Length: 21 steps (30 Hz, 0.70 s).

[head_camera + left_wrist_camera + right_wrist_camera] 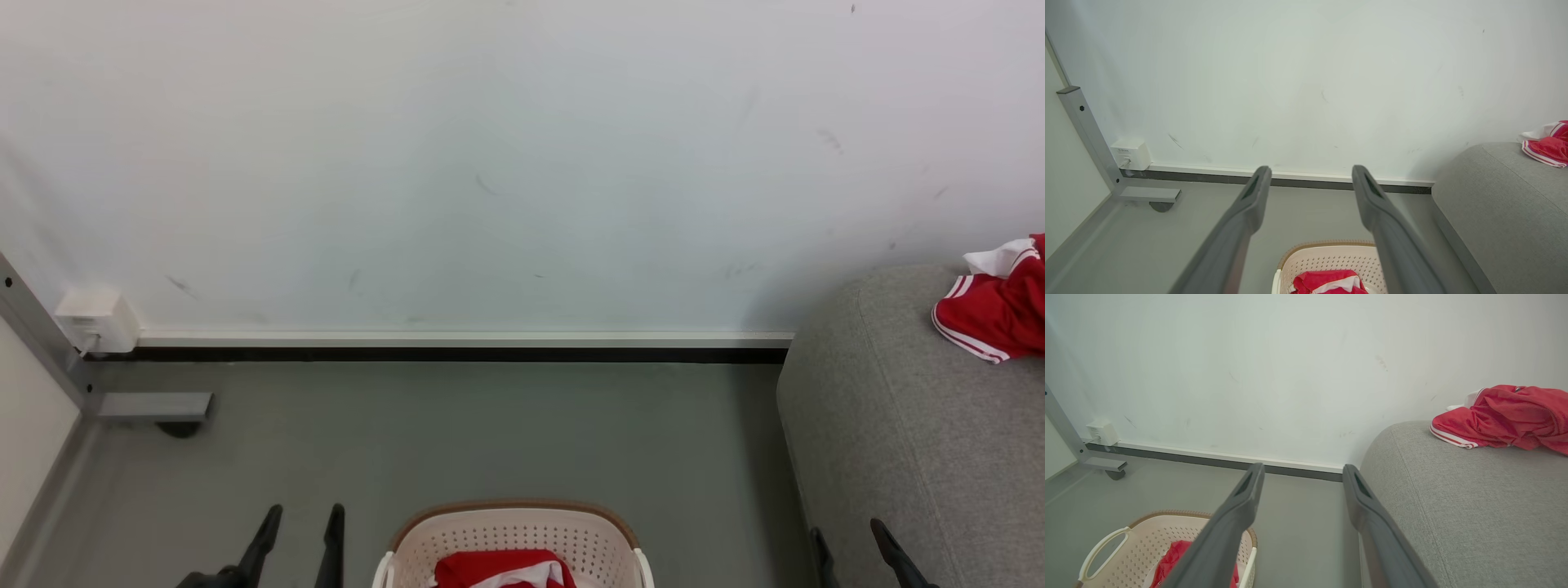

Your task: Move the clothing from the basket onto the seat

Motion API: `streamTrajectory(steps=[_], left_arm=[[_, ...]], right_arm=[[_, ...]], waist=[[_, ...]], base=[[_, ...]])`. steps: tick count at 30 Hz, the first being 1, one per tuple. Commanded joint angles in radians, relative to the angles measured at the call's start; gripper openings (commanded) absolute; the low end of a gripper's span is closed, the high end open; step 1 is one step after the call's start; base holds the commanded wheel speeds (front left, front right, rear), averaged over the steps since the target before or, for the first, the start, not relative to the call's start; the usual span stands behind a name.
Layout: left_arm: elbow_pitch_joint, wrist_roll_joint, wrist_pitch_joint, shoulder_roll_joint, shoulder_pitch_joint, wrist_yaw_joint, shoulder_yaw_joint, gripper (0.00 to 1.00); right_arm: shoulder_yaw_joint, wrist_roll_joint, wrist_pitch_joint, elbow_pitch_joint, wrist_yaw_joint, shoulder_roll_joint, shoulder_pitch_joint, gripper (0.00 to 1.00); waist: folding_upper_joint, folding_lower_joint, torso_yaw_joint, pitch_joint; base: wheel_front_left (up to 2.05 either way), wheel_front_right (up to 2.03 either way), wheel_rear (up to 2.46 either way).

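The cream basket [506, 535] with its brown rim stands on the floor at the bottom centre, and red-and-white clothing [502, 569] lies inside it. More red clothing [1000, 306] lies on the grey seat [898, 425] at the right. Left of the basket, my left gripper [304, 514] is open and empty. At the left edge of the seat my right gripper [847, 531] also stands open and empty. In the left wrist view the open gripper [1309, 175] points over the basket [1331, 257]. The right wrist view has the open gripper [1302, 471] at the left edge of the seat [1453, 506], with the clothing [1506, 416] lying on the seat.
A white wall runs behind, with a dark skirting strip [457, 354] along the floor. A grey metal frame with a caster [155, 408] and a white socket box [96, 320] stand at the left. Grey floor [490, 433] stretches between the basket and the wall.
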Motion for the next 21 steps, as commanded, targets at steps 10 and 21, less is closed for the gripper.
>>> streamTrajectory(steps=[10,21], left_arm=[[0.023,0.045,0.000,-0.023,-0.001,-0.036,0.038,1.00],[0.033,0.068,0.000,-0.038,-0.008,-0.052,0.060,1.00]], right_arm=[[0.002,0.007,-0.003,0.005,-0.003,-0.001,0.003,1.00],[0.008,0.019,-0.003,0.007,-0.003,-0.001,0.000,1.00]], waist=[[0.0000,0.0001,-0.005,0.003],[0.0000,0.0001,-0.001,0.008]], base=[[0.00,0.00,0.00],[0.00,0.00,0.00]])
